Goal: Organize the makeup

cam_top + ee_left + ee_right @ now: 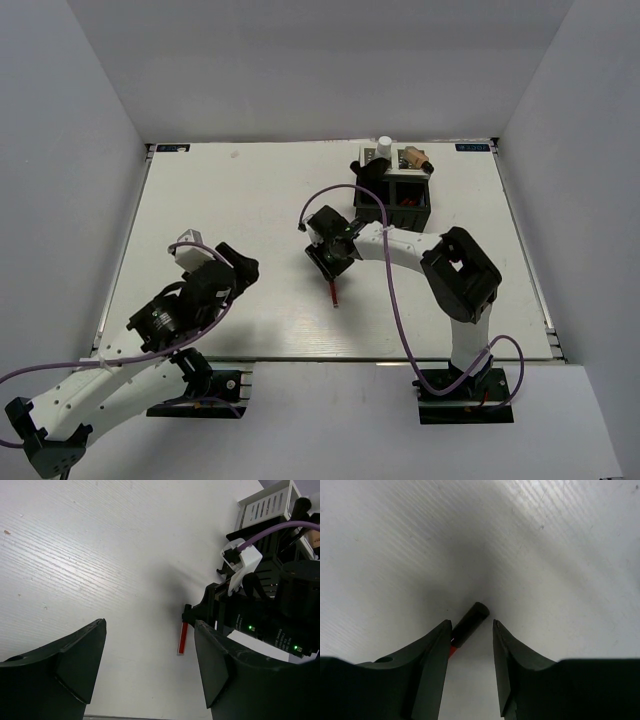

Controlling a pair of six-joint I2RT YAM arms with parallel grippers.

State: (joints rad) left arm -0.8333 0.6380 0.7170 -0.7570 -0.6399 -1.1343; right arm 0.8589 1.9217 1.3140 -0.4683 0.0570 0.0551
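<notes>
The right gripper (471, 624) fills the bottom of its own wrist view, its two dark fingers (427, 670) parted and straddling a thin red-black pencil (470, 621) that lies on the white desk (545, 555). The gap is wider than the pencil. The shaft runs against the inner edge of the left-hand finger and clear of the other one, so the gripper is released rather than clamped on it. The pencil's long axis crosses the gap at a slant: the black end points away from the wrist, just past the fingertips, and the red part runs back under the left-hand finger.

From above, the red end sticks out on the near side of the right gripper (330, 255) – toward the arm bases.

The left gripper (150, 625) hangs over bare desk with its fingers spread wide and nothing between them. The pencil lies well off to its right.
</notes>
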